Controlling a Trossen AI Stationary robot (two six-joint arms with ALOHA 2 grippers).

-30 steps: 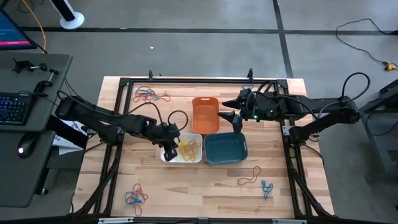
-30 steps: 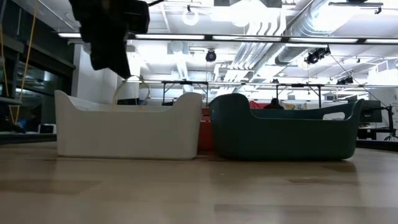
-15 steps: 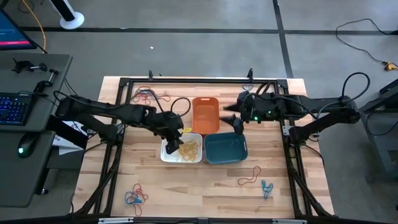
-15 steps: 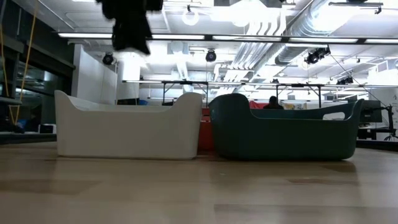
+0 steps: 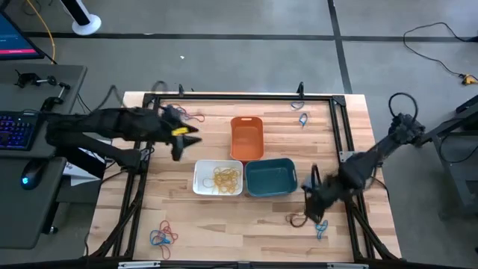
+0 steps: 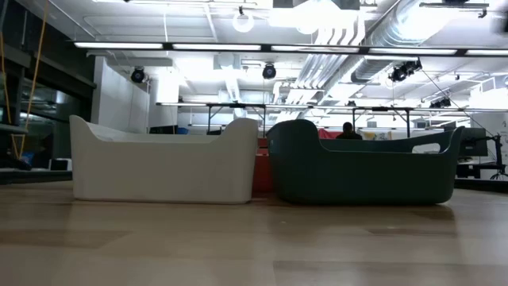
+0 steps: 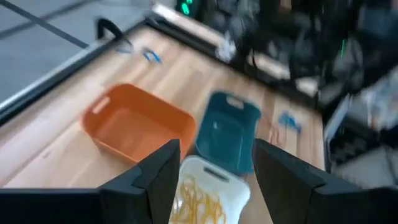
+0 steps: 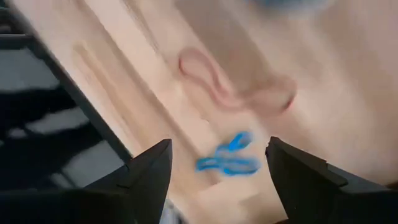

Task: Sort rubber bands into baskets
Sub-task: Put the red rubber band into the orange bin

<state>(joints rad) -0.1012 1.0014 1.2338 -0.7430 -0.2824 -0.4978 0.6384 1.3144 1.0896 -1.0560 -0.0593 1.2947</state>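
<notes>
Three baskets stand mid-table: the orange one (image 5: 246, 137), the white one (image 5: 218, 178) with yellow rubber bands lying in it, and the teal one (image 5: 270, 177). My left gripper (image 5: 188, 137) hangs open and empty above the table, far-left of the white basket (image 7: 208, 193). My right gripper (image 5: 311, 208) points down, open, over a red band (image 8: 236, 87) and blue bands (image 8: 227, 158) that lie flat on the wood at the near right, and it touches neither.
More band clusters lie at the far left (image 5: 179, 113), far right (image 5: 302, 118) and near left (image 5: 163, 235). A black frame (image 5: 239, 97) runs around the table's edges. The low view shows the white (image 6: 163, 167) and teal (image 6: 365, 171) baskets side by side.
My left gripper has risen from over the white basket and drawn back toward the far left, leaving the low view. My right gripper has swung from beside the orange basket toward the near right edge, tipped downward and sunk over the red and blue bands.
</notes>
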